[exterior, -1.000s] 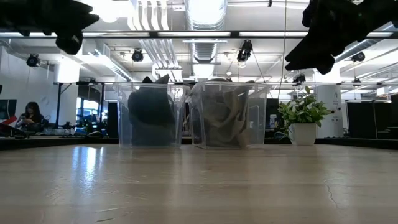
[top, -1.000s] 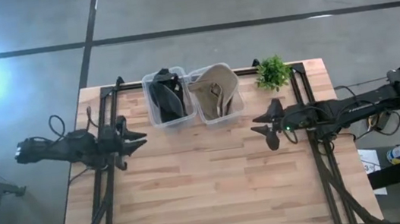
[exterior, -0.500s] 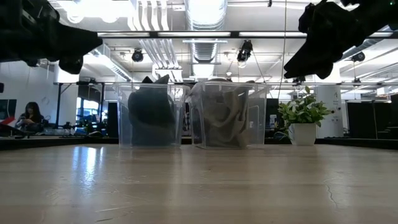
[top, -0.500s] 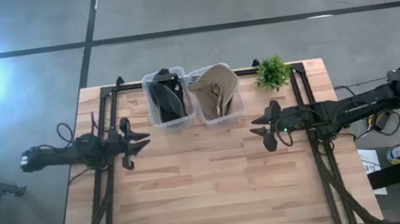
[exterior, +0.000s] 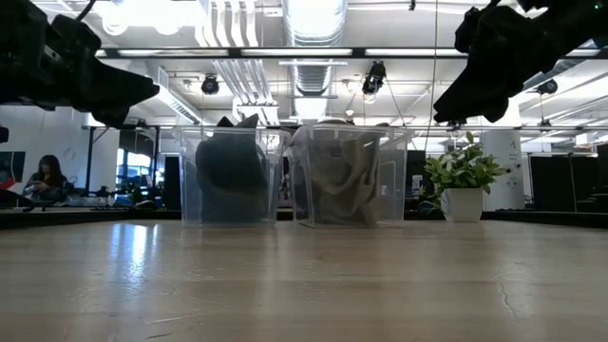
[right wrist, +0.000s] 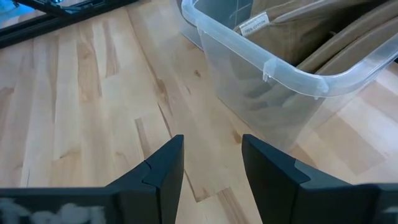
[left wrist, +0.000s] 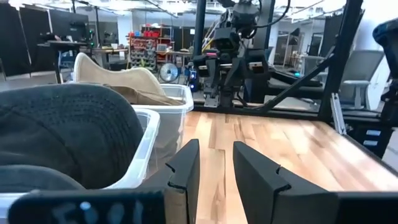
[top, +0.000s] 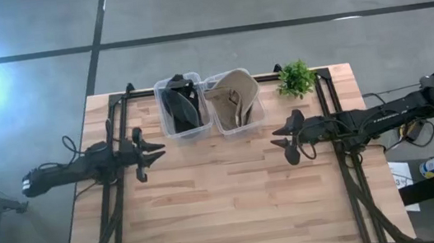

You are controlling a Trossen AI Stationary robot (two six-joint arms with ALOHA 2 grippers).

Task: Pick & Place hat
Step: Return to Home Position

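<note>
A dark hat (top: 178, 105) sits in the left clear bin (top: 164, 121), and a tan hat (top: 235, 96) sits in the right clear bin (top: 256, 117); both bins stand at the table's far edge. In the low view the dark hat (exterior: 231, 169) and tan hat (exterior: 337, 173) show through the bin walls. My left gripper (top: 154, 151) hovers open above the table, near-left of the dark hat's bin; its wrist view shows the dark hat (left wrist: 62, 134) close by. My right gripper (top: 279, 140) hovers open, near-right of the tan hat's bin (right wrist: 280, 81).
A small potted plant (top: 296, 79) stands at the far right of the table beside the tan hat's bin. The wooden tabletop (top: 227, 203) stretches bare toward the near edge. Black frame rails (top: 118, 192) run along both sides. A person sits in the room behind (exterior: 43, 179).
My left gripper has moved toward the table's right, closer to the dark hat's bin, and has come down somewhat in the low view. My right gripper has barely moved. The hats and bins have stayed put.
</note>
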